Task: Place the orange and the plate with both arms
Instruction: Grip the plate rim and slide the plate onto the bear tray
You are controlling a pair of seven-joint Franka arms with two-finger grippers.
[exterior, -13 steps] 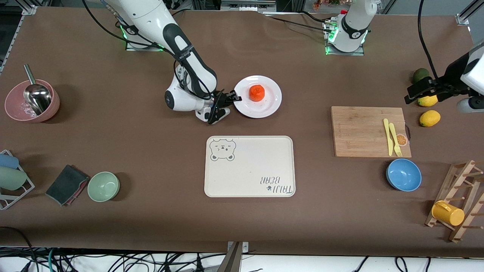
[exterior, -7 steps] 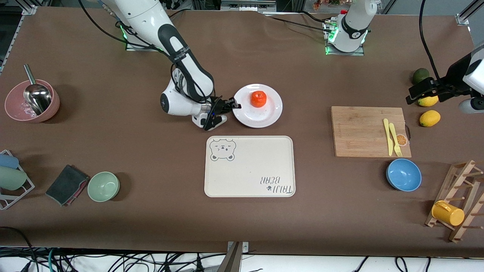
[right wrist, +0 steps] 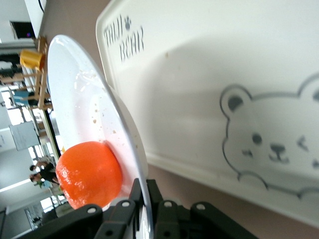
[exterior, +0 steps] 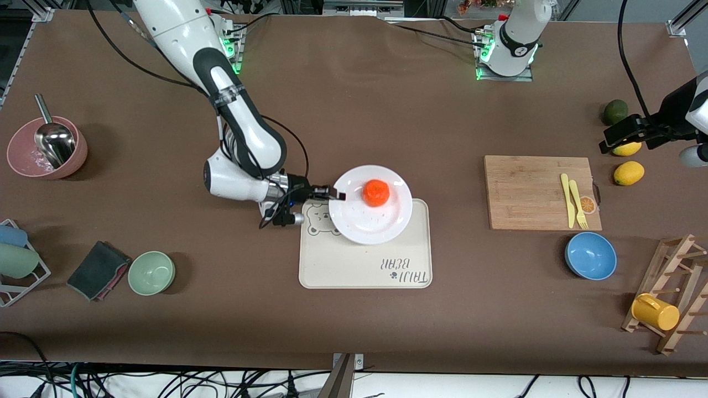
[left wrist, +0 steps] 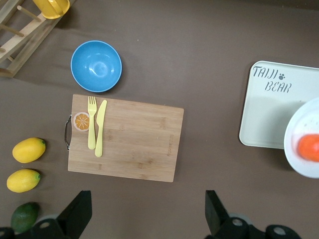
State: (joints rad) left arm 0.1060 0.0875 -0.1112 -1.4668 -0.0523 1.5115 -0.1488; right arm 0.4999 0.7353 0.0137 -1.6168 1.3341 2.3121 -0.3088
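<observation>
Plate (exterior: 369, 221) was pinched by rim in shut right gripper (exterior: 334, 194), held over tray (exterior: 354, 268), kept level (presumably so orange (exterior: 376, 192) resting on it stayed put). Left gripper (exterior: 619, 134) was parked wide open, empty, over lemons (exterior: 628, 173).

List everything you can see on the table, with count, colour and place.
plate: 1, white, held over tray
orange: 1, orange-red, on plate
tray: 1, cream, table middle
board: 1, wooden, toward left arm's end
fork and knife: 2, yellow, on board
blue bowl: 1, nearer camera than board
lemons: 2, yellow, beside board
avocado: 1, dark green, beside lemons
rack: 1, wooden, holds yellow cup
green bowl: 1, beside dark cloth
pink bowl: 1, holds metal scoop
right gripper: fingers shut on plate rim
left gripper: open, over lemons, waiting
</observation>
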